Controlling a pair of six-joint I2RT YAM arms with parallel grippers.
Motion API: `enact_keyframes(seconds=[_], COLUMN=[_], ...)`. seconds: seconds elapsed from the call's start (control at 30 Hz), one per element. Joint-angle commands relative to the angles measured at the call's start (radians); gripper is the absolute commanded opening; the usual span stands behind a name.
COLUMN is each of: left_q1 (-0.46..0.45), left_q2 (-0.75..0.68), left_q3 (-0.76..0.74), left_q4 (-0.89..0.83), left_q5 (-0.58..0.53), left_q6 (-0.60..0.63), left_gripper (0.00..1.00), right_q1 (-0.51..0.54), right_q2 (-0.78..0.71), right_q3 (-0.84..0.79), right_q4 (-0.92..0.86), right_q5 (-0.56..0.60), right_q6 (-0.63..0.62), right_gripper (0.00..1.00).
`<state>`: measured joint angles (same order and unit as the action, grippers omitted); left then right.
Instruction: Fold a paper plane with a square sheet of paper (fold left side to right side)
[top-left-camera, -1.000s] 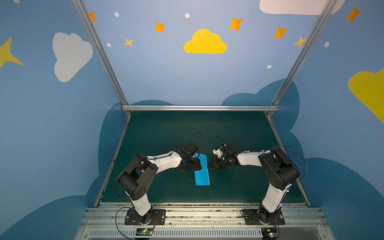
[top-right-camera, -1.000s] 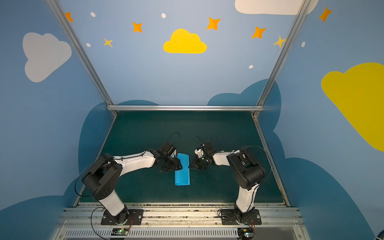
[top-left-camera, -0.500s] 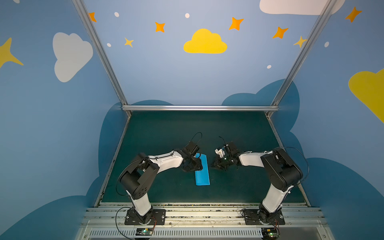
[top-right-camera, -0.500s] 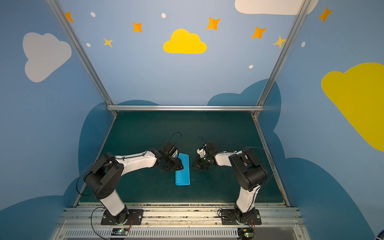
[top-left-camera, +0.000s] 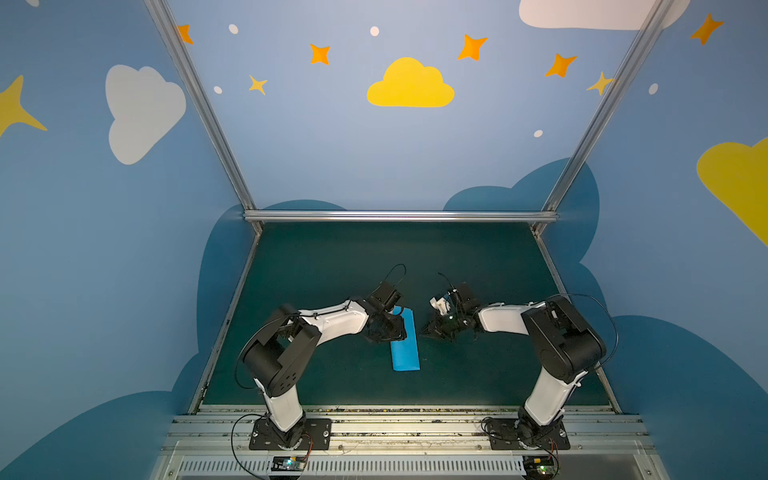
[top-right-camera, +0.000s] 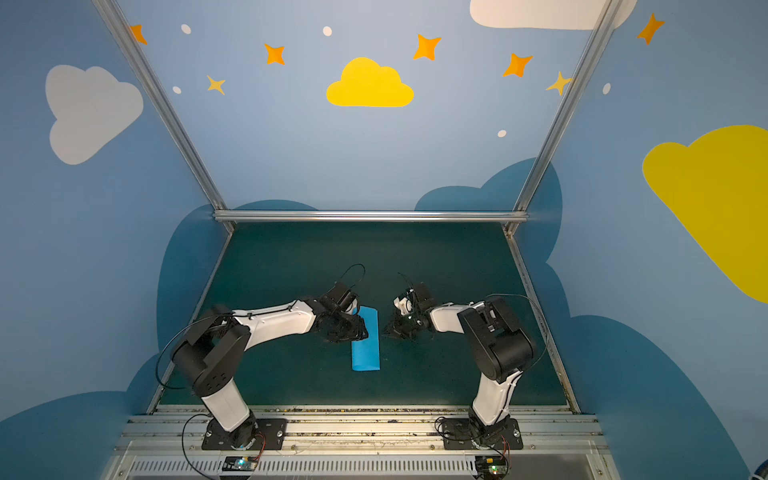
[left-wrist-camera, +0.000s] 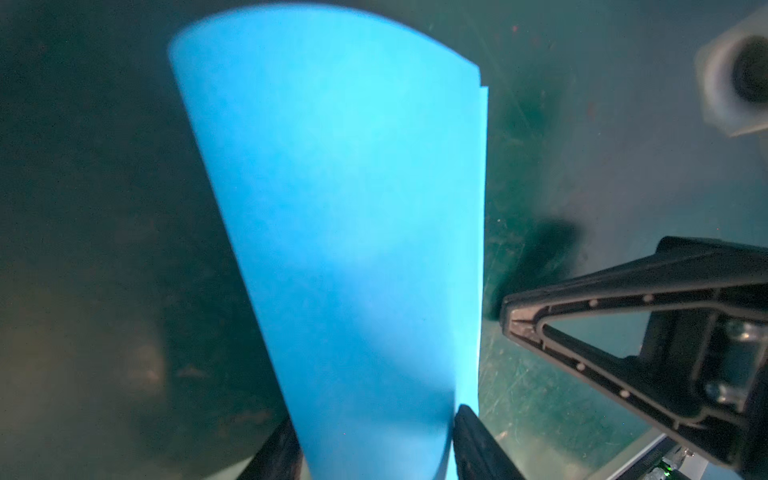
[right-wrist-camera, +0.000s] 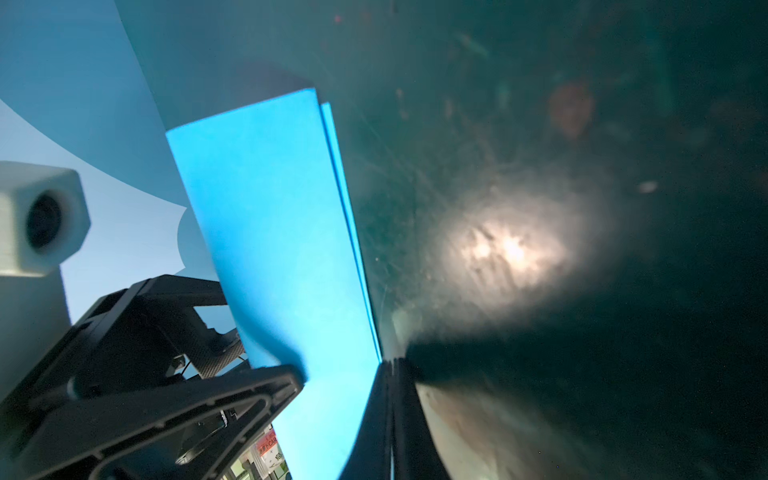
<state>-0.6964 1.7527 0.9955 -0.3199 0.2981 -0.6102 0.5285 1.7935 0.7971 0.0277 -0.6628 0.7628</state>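
find the square sheet of paper (top-left-camera: 405, 347) doubled over on the bench (top-left-camera: 478, 270); left tool (top-left-camera: 395, 330) half-spread astride its rounded fold, cannot tell if pinching; right tool (right-wrist-camera: 390, 370) pressed together beside its open edge.

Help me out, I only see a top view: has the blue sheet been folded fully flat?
Observer: No. In the left wrist view the blue sheet of paper bulges up rounded along its folded side, not creased.
Operator: Do the free edges line up?
Observer: Nearly. The right wrist view shows the lower layer peeking out as a thin strip.
Operator: And the right hand?
Observer: Shut, its tip at that free edge.
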Motion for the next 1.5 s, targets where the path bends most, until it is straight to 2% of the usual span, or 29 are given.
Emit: enact_keyframes(seconds=[0.0,0.73,1.47], left_q1=[-0.006,-0.008,-0.008], left_q2=[0.042,0.049,0.072], left_q3=[-0.005,-0.009,-0.004], left_q4=[-0.026,-0.048,-0.051], left_q5=[-0.005,0.004,0.028], left_q6=[0.006,0.054,0.078], left_gripper=[0.58,0.57,0.56], right_q1=[0.013,0.057,0.081], right_q2=[-0.031,-0.01,0.073], right_q3=[0.004,0.073,0.039], right_q4=[-0.02,-0.012,0.035], right_q5=[0.009,0.021,0.057], right_q6=[-0.006,0.018,0.036], right_gripper=[0.0,0.0,0.0])
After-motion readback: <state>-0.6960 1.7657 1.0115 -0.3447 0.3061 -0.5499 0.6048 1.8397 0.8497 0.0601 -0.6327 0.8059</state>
